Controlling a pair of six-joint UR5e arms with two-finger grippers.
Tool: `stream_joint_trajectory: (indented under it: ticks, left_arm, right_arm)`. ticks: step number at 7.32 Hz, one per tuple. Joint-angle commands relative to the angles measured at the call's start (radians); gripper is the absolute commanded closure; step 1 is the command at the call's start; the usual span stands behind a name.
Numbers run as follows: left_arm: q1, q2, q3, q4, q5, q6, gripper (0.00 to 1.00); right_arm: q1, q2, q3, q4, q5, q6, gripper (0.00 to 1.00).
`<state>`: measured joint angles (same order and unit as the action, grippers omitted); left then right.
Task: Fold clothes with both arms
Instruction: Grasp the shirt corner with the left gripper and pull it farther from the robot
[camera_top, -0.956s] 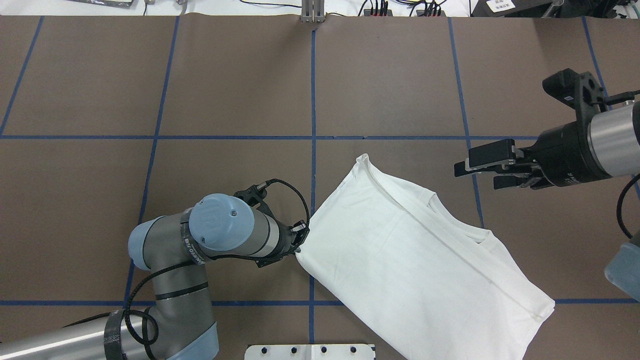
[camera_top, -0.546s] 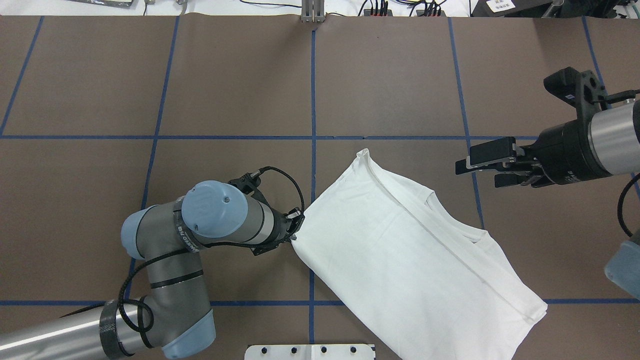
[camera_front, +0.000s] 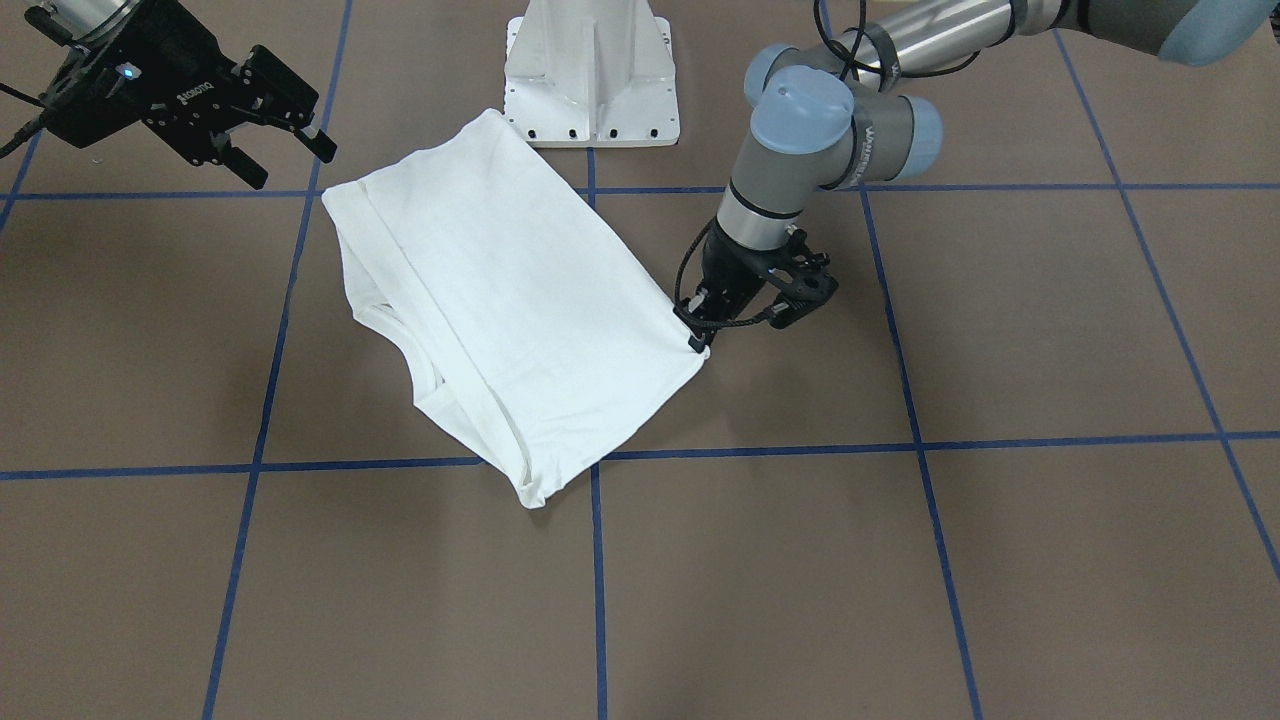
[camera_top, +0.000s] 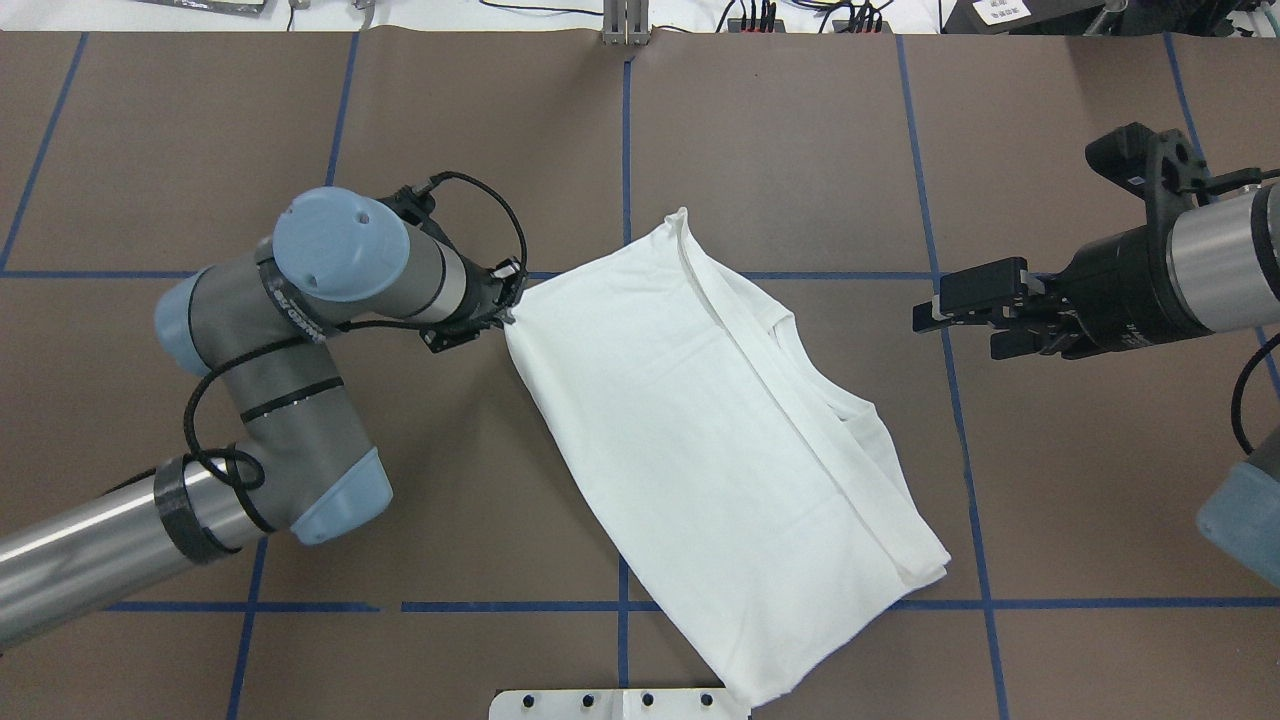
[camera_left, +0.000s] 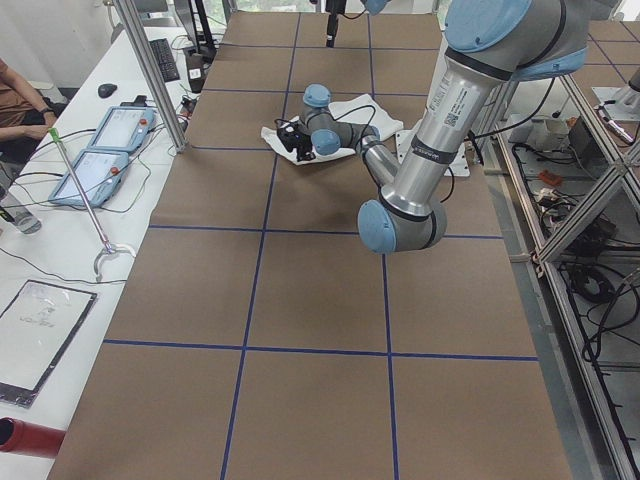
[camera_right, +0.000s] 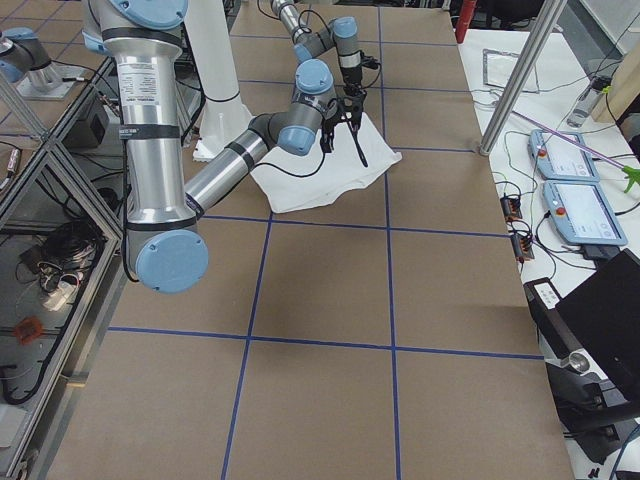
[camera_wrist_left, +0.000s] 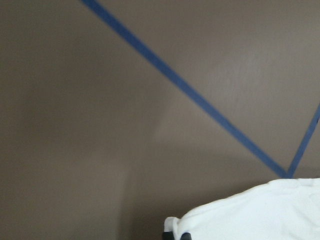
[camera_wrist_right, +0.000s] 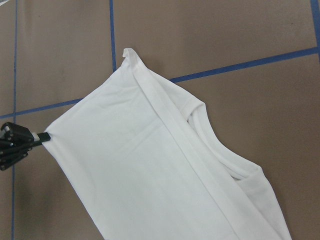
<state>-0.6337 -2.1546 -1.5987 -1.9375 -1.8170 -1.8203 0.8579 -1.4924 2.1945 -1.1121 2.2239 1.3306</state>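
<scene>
Mid-table on the brown table (camera_top: 800, 150), the T-shirt (camera_top: 700, 450) lies flat. Its long axis runs diagonally from the far-left corner towards the robot's near right. The left gripper (camera_top: 508, 308) is pinched on that far-left corner. The right gripper (camera_top: 955, 328) is spread and empty, well apart off the collar side. Judgement: the left arm leads and the right can stay clear.

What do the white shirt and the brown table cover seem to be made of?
The white shirt: soft, matte cloth, probably cotton; it folds and wrinkles limply. The brown table cover: a matte, thin sheet, perhaps paper or vinyl; flat, no shine, I cannot tell which.
</scene>
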Motion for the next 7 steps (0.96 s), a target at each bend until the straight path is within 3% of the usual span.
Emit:
stream_joint_trajectory:
  ticks: [1,3,7]
  left_arm:
    - [-0.122,-0.104,0.197,-0.009,0.004,0.126,1.00]
    - [-0.179,-0.242,0.468,-0.195,0.007,0.174,1.00]
    - [-0.204,-0.355,0.681,-0.441,0.090,0.223,1.00]
  right_arm:
    - [0.001,0.032,-0.033,0.000,-0.001,-0.002,0.00]
    - [-0.002,0.038,-0.056,0.000,-0.003,-0.005,0.00]
    - [-0.002,0.037,-0.074,-0.002,-0.003,-0.007,0.00]
